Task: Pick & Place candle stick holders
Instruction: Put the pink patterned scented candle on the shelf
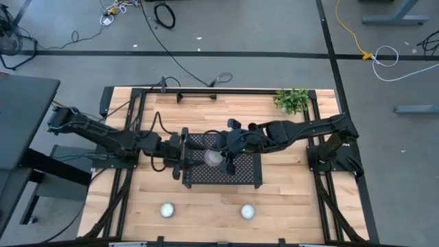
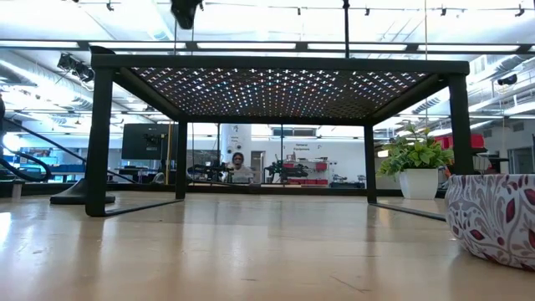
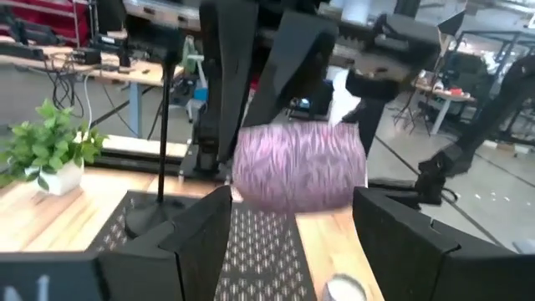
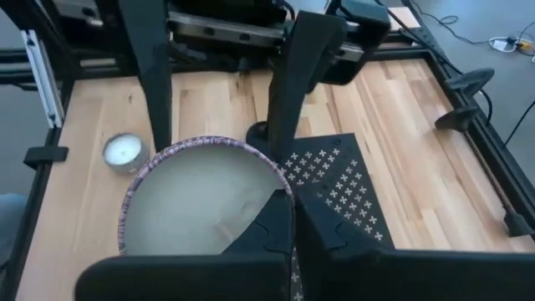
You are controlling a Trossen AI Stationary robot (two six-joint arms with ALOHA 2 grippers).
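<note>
Two arms meet over one black perforated tray (image 1: 240, 175) at mid surface (image 1: 295, 206). The right tool (image 4: 292, 209) is clenched on the rim of one patterned jar candle (image 4: 201, 201), one finger inside on the wax and one outside, holding it over the tray. The left tool (image 3: 292, 238) is released, its fingers spread wide just beside the jar. Candle stick holders: two can be made out, one a thin black stem on a round base (image 3: 163, 134), upright at the tray's edge, the other on its side at the back of the table. Two small round candles (image 1: 167, 210) (image 1: 247, 212) sit well apart near the front edge. One potted plant (image 1: 293, 100) stands at the back right corner.
</note>
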